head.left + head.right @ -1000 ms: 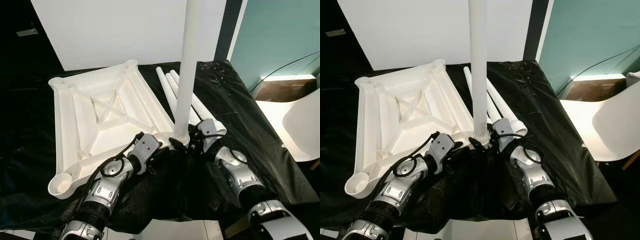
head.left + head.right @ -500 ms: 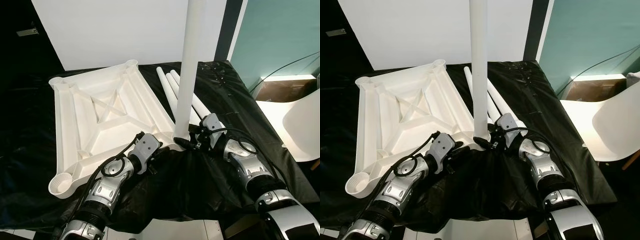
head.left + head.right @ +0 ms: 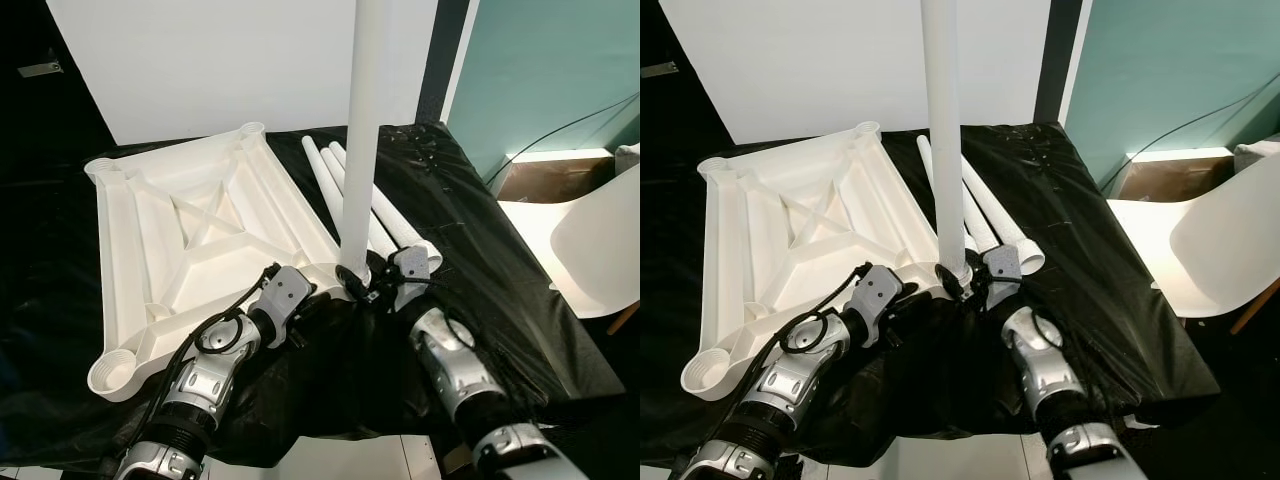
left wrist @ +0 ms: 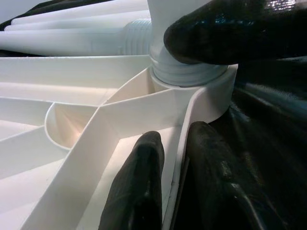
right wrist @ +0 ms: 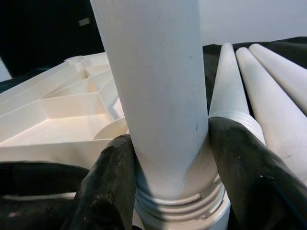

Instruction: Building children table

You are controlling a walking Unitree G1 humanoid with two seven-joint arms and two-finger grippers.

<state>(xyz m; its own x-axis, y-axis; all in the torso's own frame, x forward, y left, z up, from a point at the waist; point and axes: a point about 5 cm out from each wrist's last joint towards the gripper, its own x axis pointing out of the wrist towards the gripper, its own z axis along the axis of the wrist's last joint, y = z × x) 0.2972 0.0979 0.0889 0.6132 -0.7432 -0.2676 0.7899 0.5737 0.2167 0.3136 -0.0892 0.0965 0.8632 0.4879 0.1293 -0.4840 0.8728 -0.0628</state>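
White tabletop [image 3: 190, 240] lying underside up on a black-draped surface [image 3: 480, 260]. One white leg [image 3: 362, 130] stands upright in the near corner socket [image 4: 201, 91]. Right gripper [image 5: 172, 182] clenched around the leg's base — a finger on each side. Left gripper [image 4: 163, 187] pinches the tabletop's edge rib beside that socket. Three loose legs [image 3: 350, 190] lie just behind — touching one another
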